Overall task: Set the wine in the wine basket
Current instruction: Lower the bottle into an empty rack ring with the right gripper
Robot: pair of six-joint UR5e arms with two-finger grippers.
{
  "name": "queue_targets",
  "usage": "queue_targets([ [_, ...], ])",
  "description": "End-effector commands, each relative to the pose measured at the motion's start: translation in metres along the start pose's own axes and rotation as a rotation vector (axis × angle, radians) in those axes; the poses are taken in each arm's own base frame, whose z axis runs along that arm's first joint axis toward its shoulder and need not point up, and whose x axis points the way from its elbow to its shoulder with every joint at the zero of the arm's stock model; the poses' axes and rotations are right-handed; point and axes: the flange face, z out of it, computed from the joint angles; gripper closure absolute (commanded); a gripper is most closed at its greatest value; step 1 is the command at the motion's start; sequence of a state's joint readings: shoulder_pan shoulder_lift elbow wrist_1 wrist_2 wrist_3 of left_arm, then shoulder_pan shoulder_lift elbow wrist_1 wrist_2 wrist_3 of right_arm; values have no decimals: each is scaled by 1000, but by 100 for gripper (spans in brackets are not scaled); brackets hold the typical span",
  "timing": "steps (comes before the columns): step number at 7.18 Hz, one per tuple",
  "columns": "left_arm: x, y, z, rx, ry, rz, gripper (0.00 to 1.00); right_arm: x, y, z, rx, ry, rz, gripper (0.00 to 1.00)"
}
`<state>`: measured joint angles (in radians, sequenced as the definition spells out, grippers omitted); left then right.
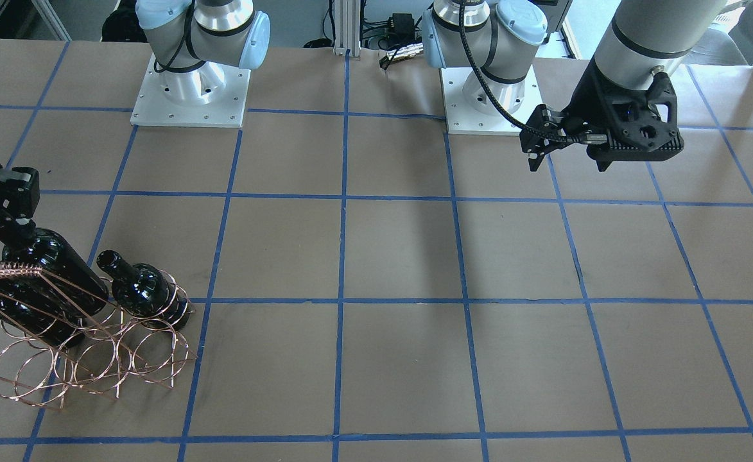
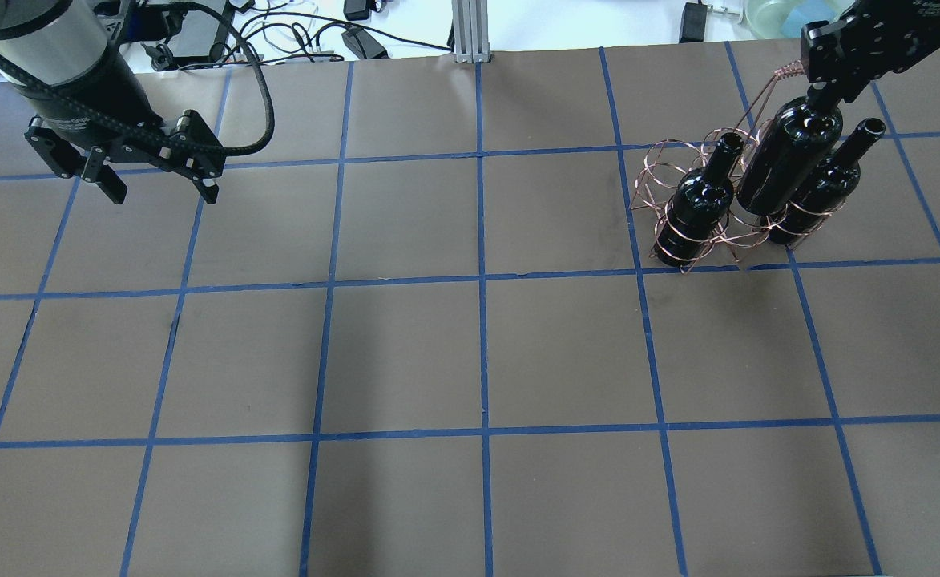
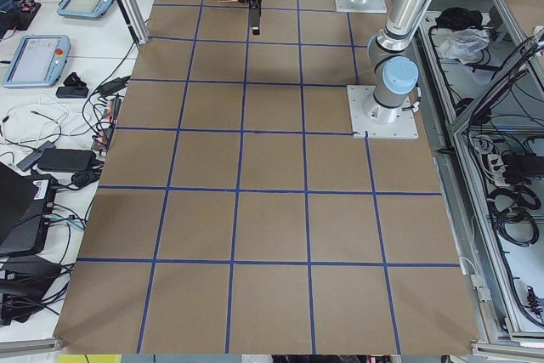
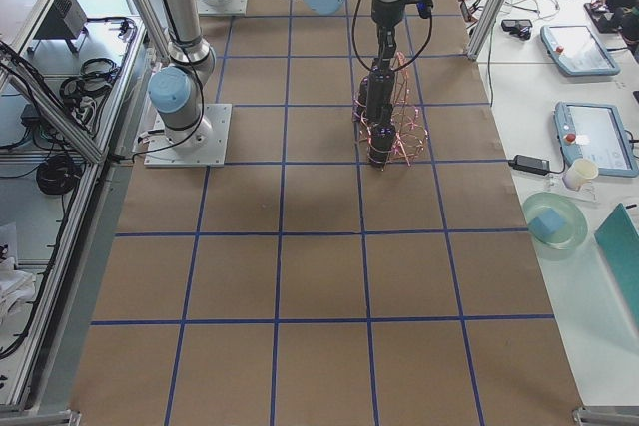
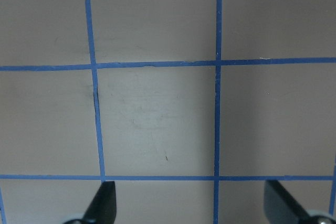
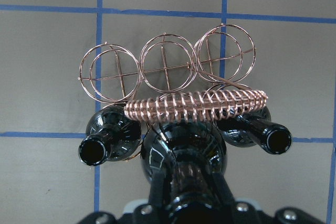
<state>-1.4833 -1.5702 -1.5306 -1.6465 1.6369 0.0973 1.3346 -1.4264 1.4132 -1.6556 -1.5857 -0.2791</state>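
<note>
Overhead exterior gives me the clearest read: the right gripper [image 2: 826, 102] is clamped on the neck of a wine bottle [image 2: 790, 164], holding it neck-up and leaning a little over the wine basket [image 2: 662, 172] at the far right of the table [image 2: 405, 353]. The bottle sits in the middle of the basket's occupied row, between two other bottles [image 2: 698, 212] that stand in the end hoops with their necks tilted outward. Its shoulder is higher than theirs. Its base looks to be inside the middle hoop, but wire and dark glass overlap there, so I cannot tell whether it rests on the bottom.

From the right wrist camera I see the coiled handle [image 6: 194, 106] crossing just beyond the held bottle's shoulder, with the three hoops of the second row behind it framing bare table.

My left gripper [image 2: 163, 195] hangs over the table's far-left area, well apart from the basket, fingers spread with nothing between them.
</note>
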Motion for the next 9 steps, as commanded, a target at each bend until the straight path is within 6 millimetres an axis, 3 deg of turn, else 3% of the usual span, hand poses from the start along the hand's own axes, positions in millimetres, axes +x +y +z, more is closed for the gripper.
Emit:
queue_targets([
  [1, 0, 1, -1, -1, -4, 3, 0, 1, -4, 6, 0, -1, -2, 100],
  [3, 0, 1, -1, 1, 0, -1, 0, 2, -13, 20, 3, -10, 0, 100],
  [5, 1, 1, 1, -3, 5, 0, 0, 2, -13, 27, -13, -16, 4, 100],
  [9, 0, 2, 2, -3, 1, 3, 0, 0, -8, 61, -44, -20, 4, 100],
])
